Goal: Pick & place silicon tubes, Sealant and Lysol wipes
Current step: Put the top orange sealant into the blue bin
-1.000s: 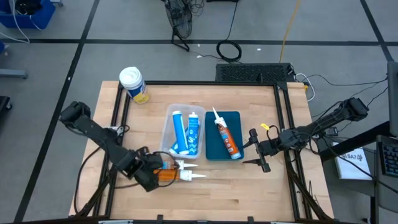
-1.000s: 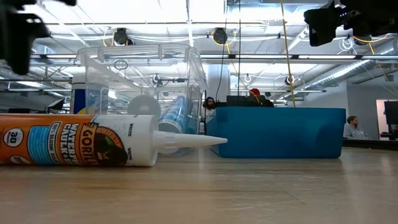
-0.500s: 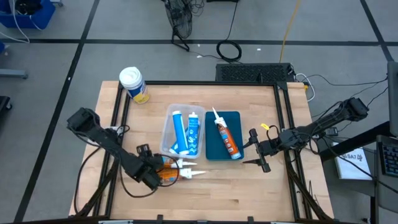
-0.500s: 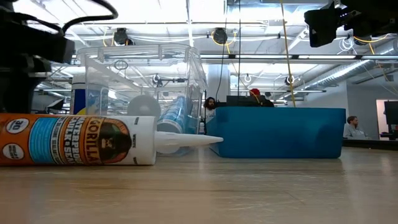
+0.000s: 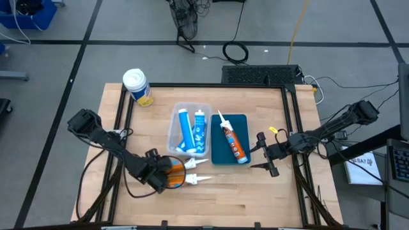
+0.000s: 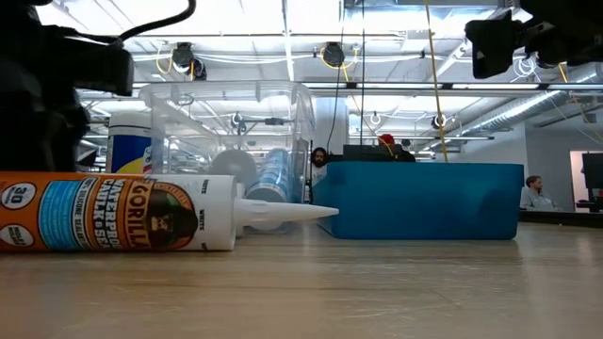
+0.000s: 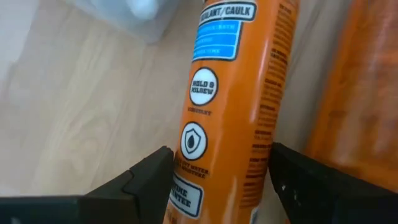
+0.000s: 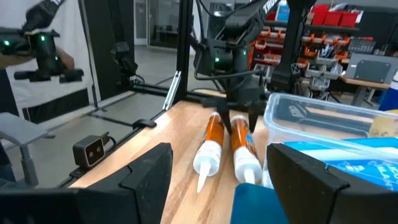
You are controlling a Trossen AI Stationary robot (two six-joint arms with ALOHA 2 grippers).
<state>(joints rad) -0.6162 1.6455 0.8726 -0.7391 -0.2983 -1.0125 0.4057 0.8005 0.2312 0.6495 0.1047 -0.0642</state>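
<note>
A wooden table (image 5: pixel 255 191) framed by black rails stands on a grey floor strewn with cables. From above, the Lysol wipes (image 5: pixel 137 86) stand upright at the far left corner of the table, well apart from both arms. Near the middle, a clear bin (image 5: pixel 189 131) holds three blue tubes (image 5: pixel 193 131), two lying side by side over the third, and just right of it a blue tray (image 5: pixel 231 155) carries one orange cartridge (image 5: pixel 232 138) lying slantwise.

In front of the bin lie two more orange cartridges, white nozzles pointing right. The left gripper (image 5: pixel 167 177) is down over their rear ends. The high view hides which one it has; the left wrist view shows the fingers (image 7: pixel 146 180) apart on either side of one sealant cartridge (image 7: pixel 230 106), its label reading sealant/caulk, with the second orange body just beside it. Whether the pads actually press it is hard to judge.

The low view shows the nearer cartridge (image 6: pixel 118 212) lying flat on the wood.

The right gripper (image 5: pixel 267 155) hangs by the tray's right edge, fingers apart and empty; its wrist view looks across at the left arm over both cartridges.
</note>
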